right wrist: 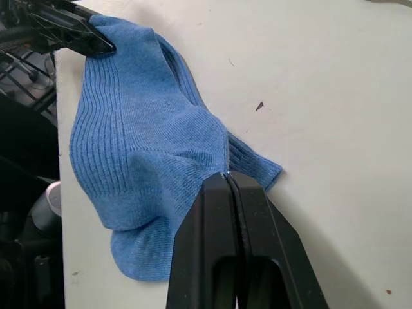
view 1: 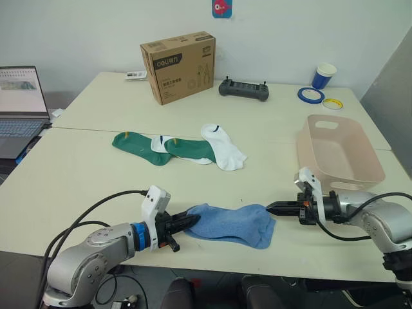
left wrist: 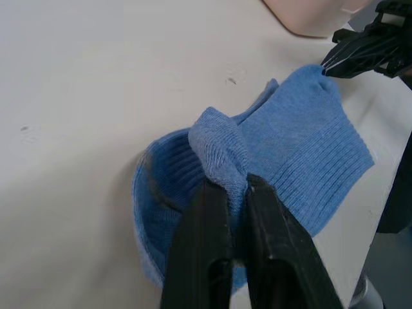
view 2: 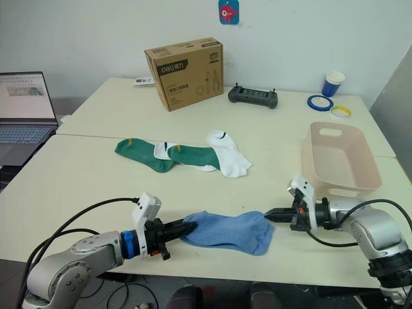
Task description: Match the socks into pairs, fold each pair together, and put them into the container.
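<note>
Blue socks (view 1: 232, 225) lie stacked near the table's (view 1: 77, 174) front edge, left gripper (left wrist: 235, 193) pinching one end. Right gripper (right wrist: 226, 177), jaws pressed together, nips the other end, container (view 1: 341, 154) just behind it.

Socks (view 1: 230, 224) front, between claws; container (view 1: 339, 154) right; cardboard box (view 1: 179, 67) behind.

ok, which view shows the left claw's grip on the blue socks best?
Left wrist view: the left claw pinches a fold of the blue socks close up. Eye views show this side-on; the right wrist view shows it at the socks' far end.
</note>
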You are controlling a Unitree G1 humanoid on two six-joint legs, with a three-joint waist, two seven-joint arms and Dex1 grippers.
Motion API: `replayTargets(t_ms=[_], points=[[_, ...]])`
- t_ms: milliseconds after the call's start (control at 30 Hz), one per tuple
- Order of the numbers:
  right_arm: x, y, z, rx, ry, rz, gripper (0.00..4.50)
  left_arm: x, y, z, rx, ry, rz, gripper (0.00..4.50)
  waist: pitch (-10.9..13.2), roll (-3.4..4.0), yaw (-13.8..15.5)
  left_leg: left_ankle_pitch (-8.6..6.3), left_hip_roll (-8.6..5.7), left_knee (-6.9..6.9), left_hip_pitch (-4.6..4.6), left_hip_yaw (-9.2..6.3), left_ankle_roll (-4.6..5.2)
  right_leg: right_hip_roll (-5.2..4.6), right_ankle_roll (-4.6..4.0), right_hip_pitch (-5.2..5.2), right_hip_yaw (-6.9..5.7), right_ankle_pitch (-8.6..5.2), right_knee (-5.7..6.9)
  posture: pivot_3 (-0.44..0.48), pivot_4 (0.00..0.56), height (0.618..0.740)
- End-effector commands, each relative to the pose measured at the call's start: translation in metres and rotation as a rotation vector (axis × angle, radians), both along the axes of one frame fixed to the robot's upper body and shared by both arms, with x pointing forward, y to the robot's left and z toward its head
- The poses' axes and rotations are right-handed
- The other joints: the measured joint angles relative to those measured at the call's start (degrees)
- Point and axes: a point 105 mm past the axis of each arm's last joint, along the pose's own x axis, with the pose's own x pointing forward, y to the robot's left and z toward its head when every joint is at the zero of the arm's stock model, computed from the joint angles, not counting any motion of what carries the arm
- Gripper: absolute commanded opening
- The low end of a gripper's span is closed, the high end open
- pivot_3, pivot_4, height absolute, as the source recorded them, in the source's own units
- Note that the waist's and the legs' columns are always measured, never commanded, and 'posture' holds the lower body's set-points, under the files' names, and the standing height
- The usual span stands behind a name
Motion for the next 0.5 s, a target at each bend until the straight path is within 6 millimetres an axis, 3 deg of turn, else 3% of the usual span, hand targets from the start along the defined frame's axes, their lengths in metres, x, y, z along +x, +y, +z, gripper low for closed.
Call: replayTargets(t_ms=[33,100,200,267,400,500], points=[[0.003,0.001,0.017,0.04,-0.063,0.0,0.19,0.002,0.002,0.008,-0.011,-0.052,0.008,1.75,0.0,0.0,0.01,0.0,0.0,0.0,0.0,0.01,0.0,0.0,0.0,0.0,0.0,0.0,0.0,0.0,0.15,0.74],[0.002,-0.003,0.027,0.058,-0.105,-0.007,0.65,0.007,0.011,0.016,-0.003,-0.085,0.031,2.4,0.0,0.0,0.02,0.0,0.0,0.0,0.0,0.0,0.0,0.0,0.0,0.0,-0.01,0.0,0.0,0.0,0.15,0.74],[-0.001,-0.003,0.043,0.096,-0.169,-0.015,1.69,0.011,0.025,0.033,-0.038,-0.138,0.048,3.37,0.0,0.0,0.01,0.0,0.02,-0.01,-0.01,-0.01,0.0,0.01,0.0,-0.01,-0.02,0.0,0.01,0.0,0.15,0.74],[-0.018,0.001,0.045,0.098,-0.157,0.049,2.35,0.003,0.035,0.038,0.014,-0.166,-0.022,3.39,0.0,0.0,0.01,0.0,0.03,-0.01,-0.01,-0.02,0.0,0.02,-0.01,-0.02,-0.04,-0.01,0.02,0.0,0.15,0.74],[-0.049,0.01,0.032,0.013,-0.169,0.185,2.35,-0.017,0.049,0.027,0.275,-0.261,-0.268,3.39,-0.01,0.03,0.02,-0.01,0.03,-0.14,0.02,0.01,-0.01,-0.02,-0.21,-0.03,-0.06,-0.15,-0.04,0.0,0.15,0.74],[-0.062,0.024,0.018,-0.025,-0.24,0.237,2.35,-0.018,0.041,0.033,0.316,-0.436,-0.387,3.39,-0.01,0.03,0.08,-0.01,-0.03,-0.15,0.03,0.12,-0.01,-0.19,-0.59,-0.04,-0.1,-0.37,-0.05,0.0,0.15,0.74]])
